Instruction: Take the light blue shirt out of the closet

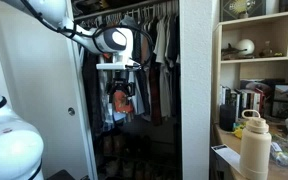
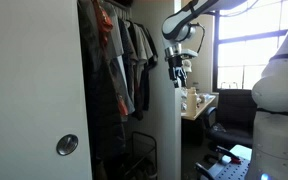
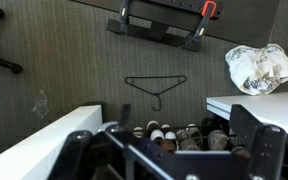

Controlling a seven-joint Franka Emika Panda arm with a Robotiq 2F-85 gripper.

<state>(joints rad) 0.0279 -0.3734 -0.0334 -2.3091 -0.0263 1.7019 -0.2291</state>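
My gripper (image 1: 119, 82) hangs at the open closet (image 1: 149, 60) in front of the row of hanging clothes; it also shows in an exterior view (image 2: 178, 68) beside the closet's white side wall. In the wrist view its jaws (image 3: 166, 150) are wide apart, empty, and point down at the floor. A pale bluish garment (image 1: 108, 108) hangs just below the gripper among darker ones. A pale crumpled plastic bag lies on the carpet.
A bare wire hanger (image 3: 156, 88) lies on the carpet. Shoes on a rack (image 3: 174, 133) fill the closet floor. Dark shirts (image 2: 134, 55) hang on the rail. A beige bottle (image 1: 254, 145) and shelves (image 1: 259, 60) stand beside the closet. A door knob (image 2: 67, 145) is near.
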